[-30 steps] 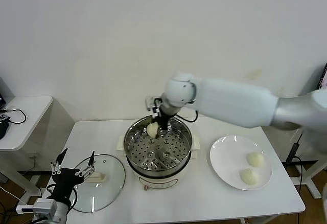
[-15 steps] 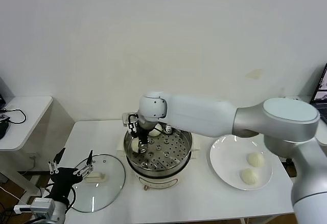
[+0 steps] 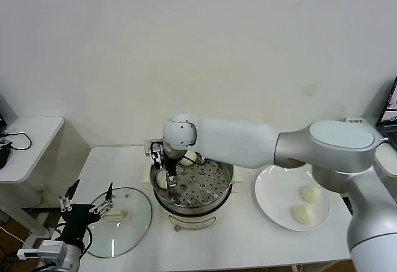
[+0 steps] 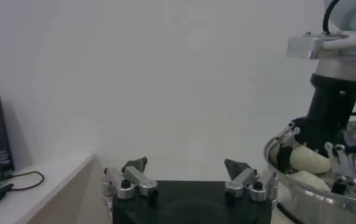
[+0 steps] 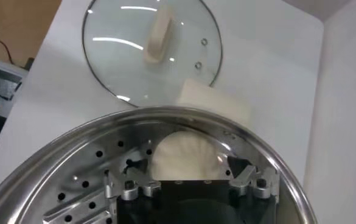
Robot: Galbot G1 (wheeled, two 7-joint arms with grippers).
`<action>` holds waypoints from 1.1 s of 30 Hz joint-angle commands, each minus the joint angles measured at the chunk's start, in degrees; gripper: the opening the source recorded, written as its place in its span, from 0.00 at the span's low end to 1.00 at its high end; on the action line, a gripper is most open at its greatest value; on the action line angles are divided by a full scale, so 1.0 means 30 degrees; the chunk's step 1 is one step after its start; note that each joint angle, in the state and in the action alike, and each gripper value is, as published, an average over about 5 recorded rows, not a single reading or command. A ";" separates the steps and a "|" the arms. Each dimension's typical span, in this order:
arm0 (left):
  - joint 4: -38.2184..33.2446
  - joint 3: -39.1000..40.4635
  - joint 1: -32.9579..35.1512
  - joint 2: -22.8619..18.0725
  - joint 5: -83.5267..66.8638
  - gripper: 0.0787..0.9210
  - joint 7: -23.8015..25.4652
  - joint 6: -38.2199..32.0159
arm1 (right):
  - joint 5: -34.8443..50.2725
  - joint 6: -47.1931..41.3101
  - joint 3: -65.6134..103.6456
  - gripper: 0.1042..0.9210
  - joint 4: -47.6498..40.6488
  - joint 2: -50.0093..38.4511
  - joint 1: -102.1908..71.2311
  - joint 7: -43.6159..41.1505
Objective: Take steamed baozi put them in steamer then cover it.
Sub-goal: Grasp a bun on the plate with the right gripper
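Observation:
The steamer (image 3: 218,199) stands mid-table with its perforated tray bare in places. My right gripper (image 3: 167,176) reaches down into its left side, open. In the right wrist view a baozi (image 5: 184,157) lies on the tray between the spread fingertips (image 5: 234,164) of the right gripper (image 5: 184,167). A second baozi (image 3: 189,158) rests at the steamer's back. Two more baozi (image 3: 309,193) lie on the white plate (image 3: 273,188). The glass cover (image 3: 127,222) lies flat on the table to the left. Beside it my left gripper (image 3: 87,205) is parked, open and empty.
The plate sits right of the steamer near the table's right edge. A small side table (image 3: 28,135) with cables stands off to the left. The wall runs close behind the steamer. From the left wrist view the steamer's rim (image 4: 287,193) and the right gripper (image 4: 324,155) show.
My right gripper carried a baozi from the steamer's back rim down to its left side, then opened; the bun now rests on the tray. The left arm has barely moved.

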 commanded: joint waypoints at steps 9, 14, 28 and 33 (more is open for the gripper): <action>-0.0014 0.0310 -0.0134 0.0120 -0.0002 0.88 0.0031 0.0053 | -0.0399 0.1355 -0.0179 0.88 0.5822 -0.8318 0.4685 -0.2821; -0.0001 0.0432 -0.0112 0.0210 0.0017 0.88 0.0025 0.0059 | -0.1616 0.2664 -0.0228 0.88 0.7890 -1.2303 0.4728 -0.3957; -0.0062 0.0758 0.0204 0.0027 0.0216 0.88 0.0010 0.0019 | -0.8070 0.6023 0.1535 0.88 1.0292 -2.0253 -0.0049 -0.4730; -0.0034 0.0813 0.0323 -0.0013 0.0343 0.88 -0.0004 0.0018 | -0.9974 0.6713 0.5807 0.88 0.9936 -2.1956 -0.5890 -0.4432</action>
